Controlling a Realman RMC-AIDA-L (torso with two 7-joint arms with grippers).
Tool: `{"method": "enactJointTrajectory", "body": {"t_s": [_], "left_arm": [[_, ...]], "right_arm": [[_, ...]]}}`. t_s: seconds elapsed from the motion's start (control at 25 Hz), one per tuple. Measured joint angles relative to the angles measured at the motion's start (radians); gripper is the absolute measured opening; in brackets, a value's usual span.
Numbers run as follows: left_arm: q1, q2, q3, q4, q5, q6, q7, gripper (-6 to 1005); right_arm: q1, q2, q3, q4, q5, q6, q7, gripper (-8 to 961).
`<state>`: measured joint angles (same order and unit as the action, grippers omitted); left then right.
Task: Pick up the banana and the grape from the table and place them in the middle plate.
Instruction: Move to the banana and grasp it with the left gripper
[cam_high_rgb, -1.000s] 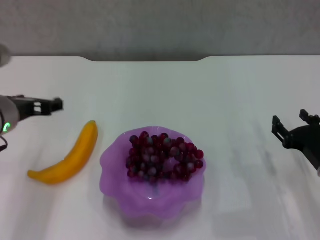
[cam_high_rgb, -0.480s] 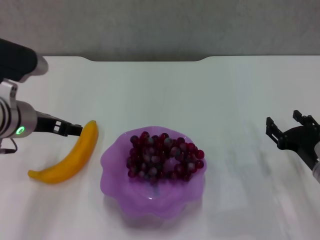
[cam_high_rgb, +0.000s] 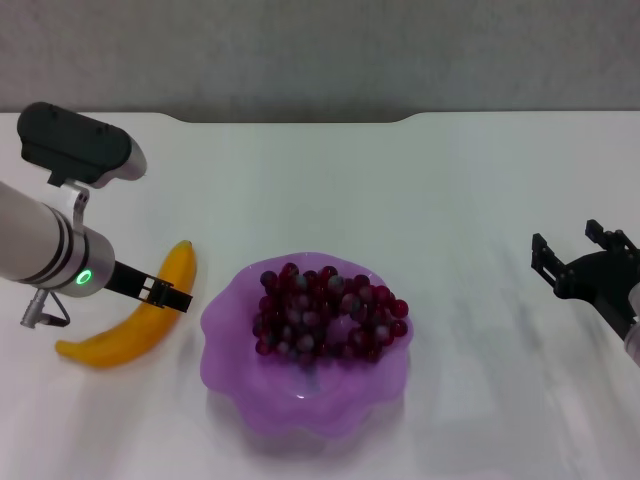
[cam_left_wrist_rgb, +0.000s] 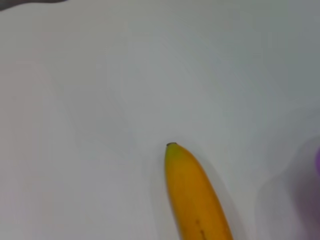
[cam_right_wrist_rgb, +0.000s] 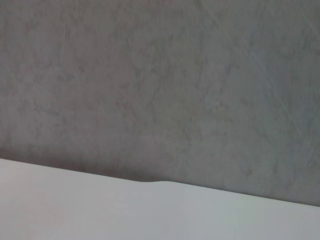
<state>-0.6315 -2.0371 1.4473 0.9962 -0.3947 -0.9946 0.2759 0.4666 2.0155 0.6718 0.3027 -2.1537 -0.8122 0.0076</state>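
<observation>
Swinging inward, the left gripper (cam_high_rgb: 165, 296) reached the banana's (cam_high_rgb: 135, 322) middle — fingers' state I cannot tell. Grapes (cam_high_rgb: 325, 312) sat in the purple plate (cam_high_rgb: 300, 400); banana remained on the surface (cam_high_rgb: 450, 200) — right gripper (cam_high_rgb: 580, 262) idle, open.

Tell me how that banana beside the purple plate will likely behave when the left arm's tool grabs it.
The banana looks smooth and glossy, so it may slip under a loose grip. Its curved body lies flat on the table and would probably pivot rather than roll if nudged. The left tool sits over its middle, which should keep it fairly balanced when lifted.
</observation>
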Motion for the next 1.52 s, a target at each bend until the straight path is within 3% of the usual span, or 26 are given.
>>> {"method": "enactJointTrajectory", "body": {"t_s": [0.24,0.92,1.52], "left_arm": [[-0.007,-0.002,-0.004,-0.016,-0.005,0.015,0.002,891],[-0.064,0.001,-0.004,-0.209,-0.024,0.138,0.005,892],[-0.080,0.000,-0.002,-0.247,-0.076,0.143,0.019,763]], "right_arm": [[0.004,0.000,0.000,0.001,0.000,0.001,0.000,754],[0.009,0.002,-0.009,0.003,0.002,-0.008,0.000,754],[0.009,0.002,-0.015,0.002,0.001,-0.010,0.000,754]]}}
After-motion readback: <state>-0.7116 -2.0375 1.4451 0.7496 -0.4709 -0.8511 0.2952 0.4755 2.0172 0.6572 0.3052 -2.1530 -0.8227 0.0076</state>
